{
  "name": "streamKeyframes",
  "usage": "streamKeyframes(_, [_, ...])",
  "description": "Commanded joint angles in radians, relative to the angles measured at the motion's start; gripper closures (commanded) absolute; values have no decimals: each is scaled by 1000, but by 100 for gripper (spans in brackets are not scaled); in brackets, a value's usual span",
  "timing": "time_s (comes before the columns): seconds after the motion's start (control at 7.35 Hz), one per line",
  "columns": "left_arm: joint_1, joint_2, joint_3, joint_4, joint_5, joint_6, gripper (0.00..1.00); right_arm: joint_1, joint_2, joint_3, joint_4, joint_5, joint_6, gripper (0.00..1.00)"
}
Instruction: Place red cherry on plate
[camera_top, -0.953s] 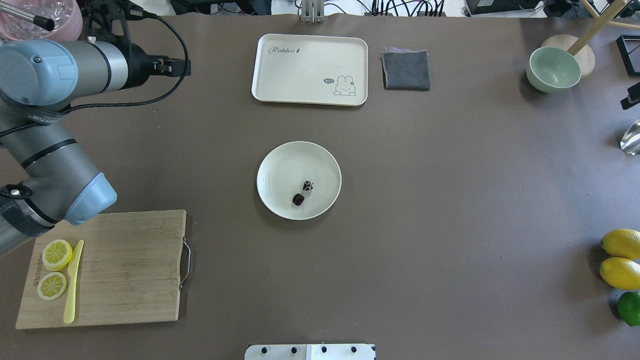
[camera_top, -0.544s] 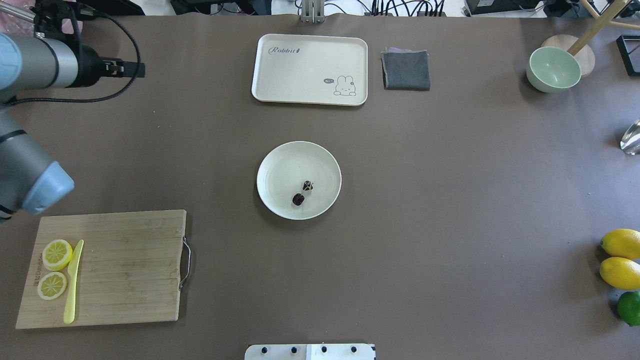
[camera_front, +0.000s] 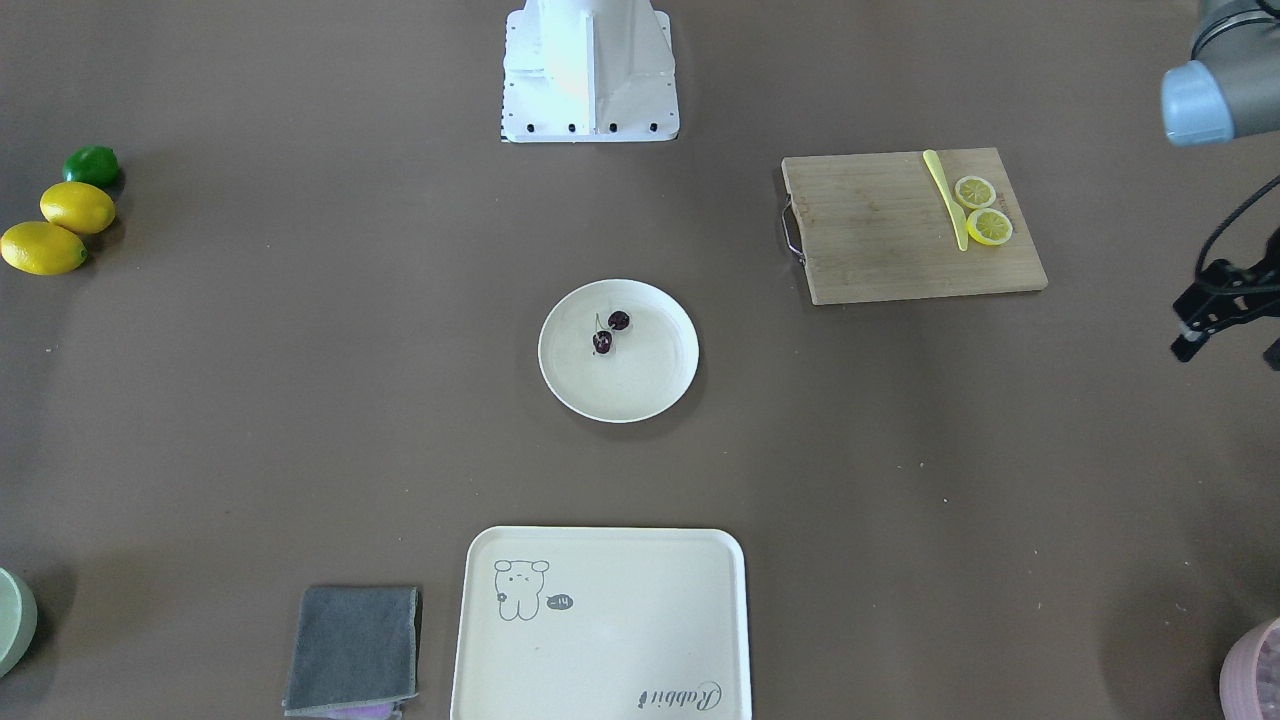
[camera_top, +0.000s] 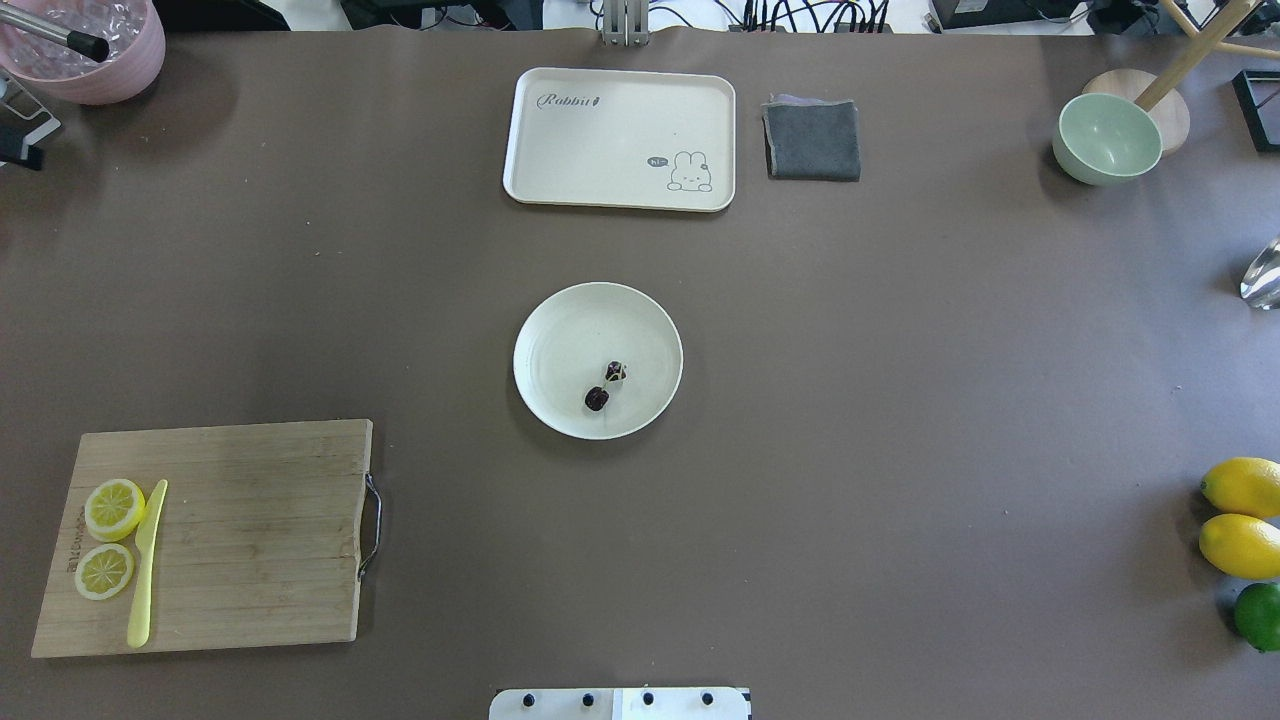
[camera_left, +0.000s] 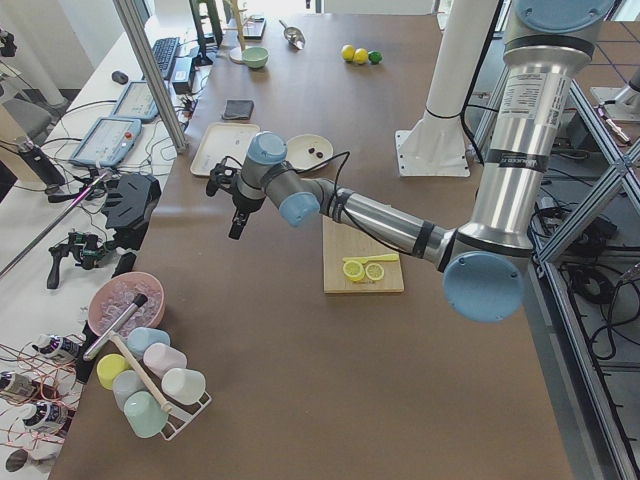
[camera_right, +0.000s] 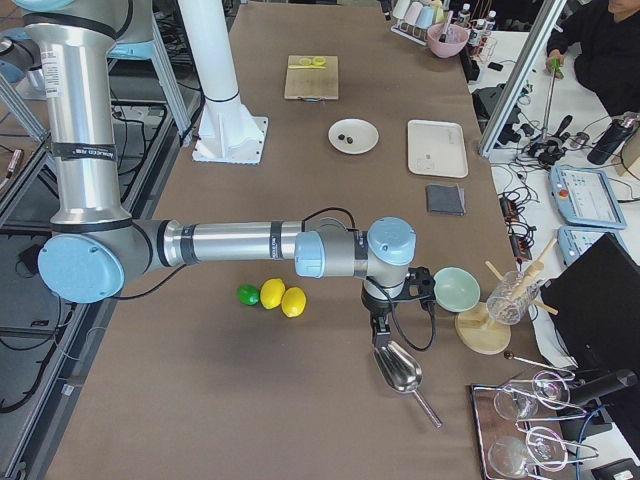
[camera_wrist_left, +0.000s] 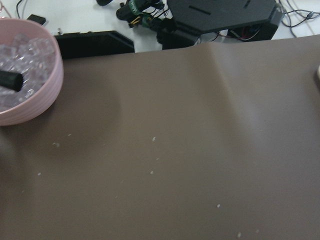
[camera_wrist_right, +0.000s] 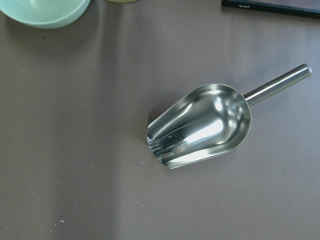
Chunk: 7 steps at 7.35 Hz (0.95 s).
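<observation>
The red cherry (camera_top: 604, 386), a dark pair joined by thin stems, lies inside the round cream plate (camera_top: 560, 330) at the table's middle, also seen as the cherry (camera_front: 609, 331) on the plate (camera_front: 640, 385). Nothing touches it. My left gripper (camera_left: 238, 215) hangs above the table far off to the plate's left; only dark parts of it (camera_front: 1200, 330) show at the front view's right edge, and it is open. My right gripper (camera_right: 380, 325) hovers over a metal scoop (camera_wrist_right: 200, 125) at the far right end; it is open.
A cream tray (camera_top: 620, 138) and grey cloth (camera_top: 812, 140) lie beyond the plate. A cutting board (camera_top: 250, 540) holds lemon slices (camera_top: 112, 508) and a yellow knife. A pink ice bowl (camera_top: 85, 45), green bowl (camera_top: 1105, 137), lemons (camera_top: 1240, 487) and a lime sit at the edges.
My left arm has drawn back to the left and left the overhead view. The cherry and plate have not moved.
</observation>
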Motion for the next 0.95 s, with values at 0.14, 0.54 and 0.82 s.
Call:
streamKeyframes(0.14, [-206, 91, 7, 309, -118, 396, 2, 0, 0, 3, 4, -3, 13, 0])
streamKeyframes(0.54, [-240, 124, 24, 312, -120, 393, 2, 0, 1, 4, 2, 0, 16, 0])
streamKeyframes(0.82, [-240, 123, 49, 308, -109, 388, 2, 0, 3, 4, 2, 0, 16, 0])
